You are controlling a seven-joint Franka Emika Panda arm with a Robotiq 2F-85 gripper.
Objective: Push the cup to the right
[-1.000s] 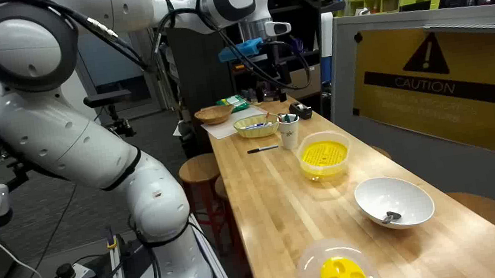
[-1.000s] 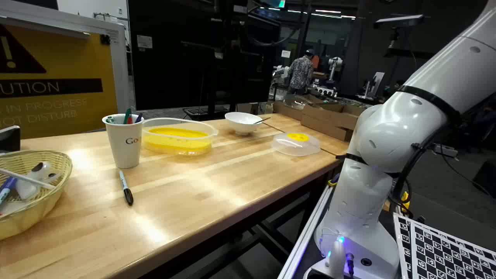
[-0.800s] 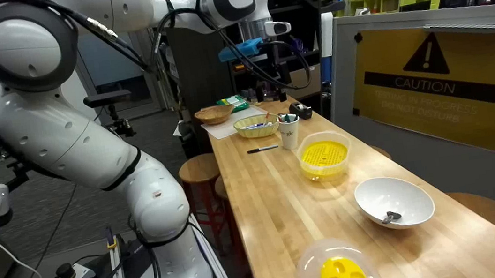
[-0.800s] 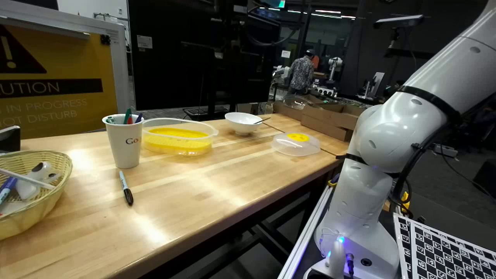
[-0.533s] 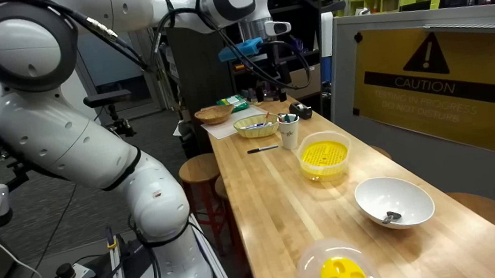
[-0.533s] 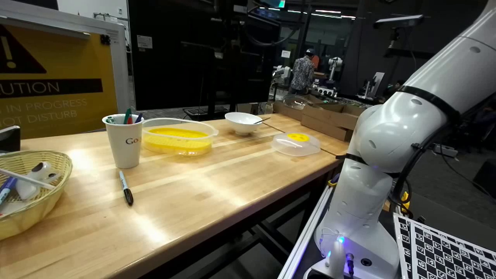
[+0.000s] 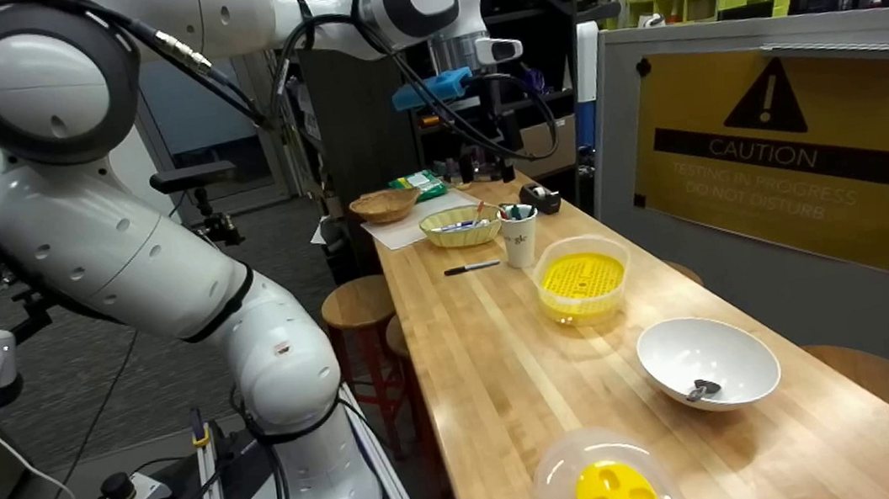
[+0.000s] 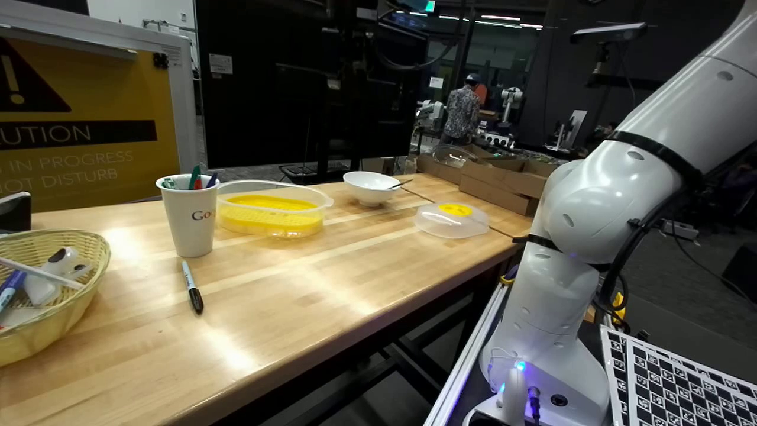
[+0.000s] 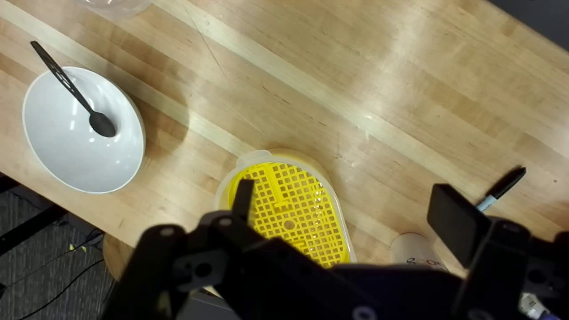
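Note:
The white paper cup [image 7: 521, 244] with printed letters stands upright on the table with several pens in it. It shows in both exterior views [image 8: 190, 228] and partly in the wrist view [image 9: 411, 249], where the gripper hides its upper part. Close beside it is a clear tub [image 7: 583, 310] with a bright yellow grid basket inside, also in an exterior view [image 8: 275, 228] and the wrist view [image 9: 342, 217]. My gripper [image 9: 342, 189] is open and empty, its fingers wide apart above the table. In an exterior view the gripper [image 7: 487, 166] hangs high, apart from everything.
A white bowl [image 7: 729, 354] holds a dark spoon. A clear lid [image 7: 557, 473] with a yellow piece lies nearer. A black marker [image 7: 472, 267] lies beside the cup. A woven basket [image 7: 467, 236] of pens, a tape dispenser [image 7: 544, 198] and a brown basket [image 7: 386, 207] stand farther along.

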